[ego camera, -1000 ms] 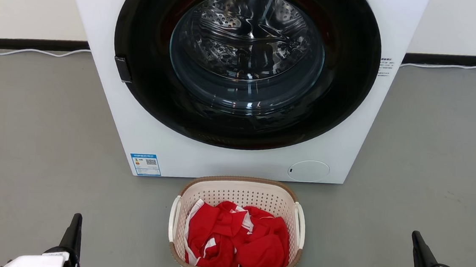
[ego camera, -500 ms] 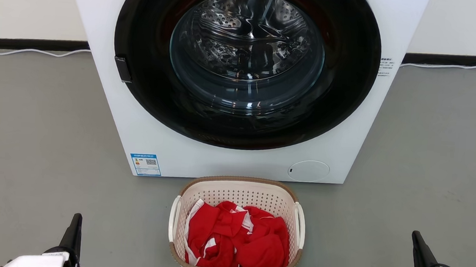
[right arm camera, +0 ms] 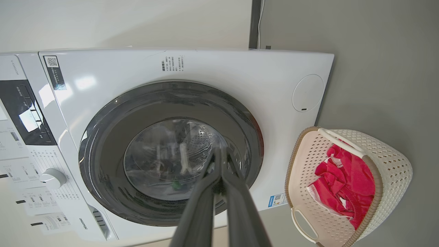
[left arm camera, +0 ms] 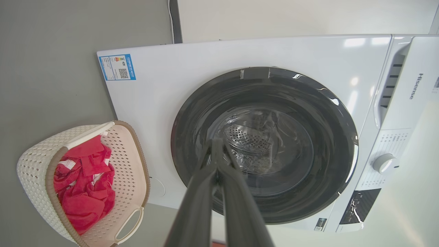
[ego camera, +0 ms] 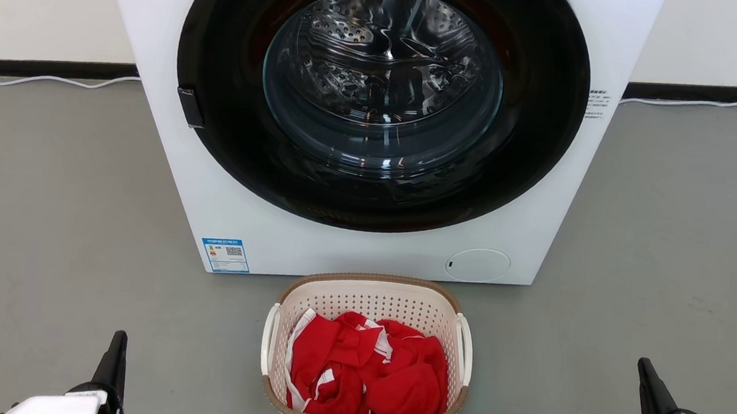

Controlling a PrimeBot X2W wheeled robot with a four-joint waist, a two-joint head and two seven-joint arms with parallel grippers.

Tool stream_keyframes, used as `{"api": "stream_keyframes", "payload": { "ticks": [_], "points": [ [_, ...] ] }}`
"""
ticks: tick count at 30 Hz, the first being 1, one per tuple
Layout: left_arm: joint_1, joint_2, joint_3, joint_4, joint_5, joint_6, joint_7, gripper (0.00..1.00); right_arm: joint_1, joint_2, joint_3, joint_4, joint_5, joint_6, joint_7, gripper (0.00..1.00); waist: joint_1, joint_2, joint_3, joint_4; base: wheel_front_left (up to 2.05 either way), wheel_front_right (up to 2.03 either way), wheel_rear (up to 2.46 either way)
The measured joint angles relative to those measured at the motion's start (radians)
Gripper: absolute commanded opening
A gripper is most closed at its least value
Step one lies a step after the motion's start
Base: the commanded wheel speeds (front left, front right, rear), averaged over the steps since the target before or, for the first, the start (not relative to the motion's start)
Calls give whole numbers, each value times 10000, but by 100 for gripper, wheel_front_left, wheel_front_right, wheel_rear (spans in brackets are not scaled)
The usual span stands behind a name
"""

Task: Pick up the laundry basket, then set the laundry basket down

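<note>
Bare floor [ego camera: 107, 265] flanking basket [ego camera: 373, 278] (washer [ego camera: 351, 255] behind)

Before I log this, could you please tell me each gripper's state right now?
Left gripper: closed, holding nothing.
Right gripper: closed, holding nothing.

I see a white front-loading washer [ego camera: 365, 246] on the grey floor [ego camera: 46, 208], with a blue label [ego camera: 225, 255] at its front's lower left corner. A white cable [ego camera: 43, 79] runs along the floor's far edge. Crumpled red clothes [ego camera: 366, 368] lie before the washer.
</note>
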Motion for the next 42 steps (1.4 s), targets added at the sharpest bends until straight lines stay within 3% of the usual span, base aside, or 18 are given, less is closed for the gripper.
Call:
{"api": "stream_keyframes", "payload": {
  "ticks": [42],
  "points": [
    [0, 0, 0, 0, 0, 0, -2, 0, -1, 0, 0, -2, 0, 0, 0, 0, 0, 0, 0, 0, 0, 0, 0]
  ]
}}
